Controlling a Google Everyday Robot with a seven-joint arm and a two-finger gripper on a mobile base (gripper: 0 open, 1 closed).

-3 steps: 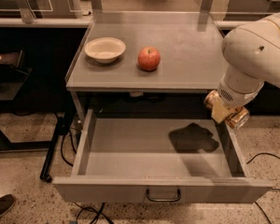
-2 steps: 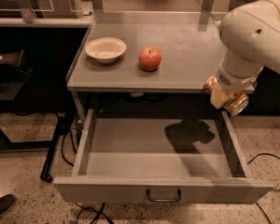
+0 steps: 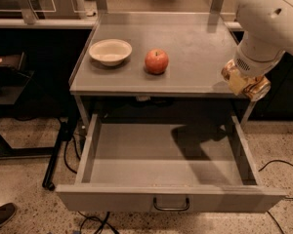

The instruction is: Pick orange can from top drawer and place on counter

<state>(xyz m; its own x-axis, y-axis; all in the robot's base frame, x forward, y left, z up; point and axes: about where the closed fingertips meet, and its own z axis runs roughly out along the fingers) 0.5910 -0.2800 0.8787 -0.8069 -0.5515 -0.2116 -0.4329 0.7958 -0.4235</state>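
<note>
The top drawer (image 3: 171,199) stands pulled out under the counter, its inside bare but for the arm's shadow. The orange can (image 3: 245,83), shiny gold-orange, hangs in my gripper (image 3: 244,79) at the right, above the drawer's back right corner and level with the counter's (image 3: 195,48) front right edge. The gripper is shut on the can, and the white arm covers most of the gripper from above.
A cream bowl (image 3: 110,51) and a red apple (image 3: 156,61) sit on the counter's left and middle. Cables lie on the speckled floor (image 3: 19,179). A dark frame stands to the left, and a shoe tip shows at the bottom left.
My gripper has lifted the orange can up out of the drawer, rising from over the drawer's right side to the level of the counter edge. The shadow in the drawer shifted up.
</note>
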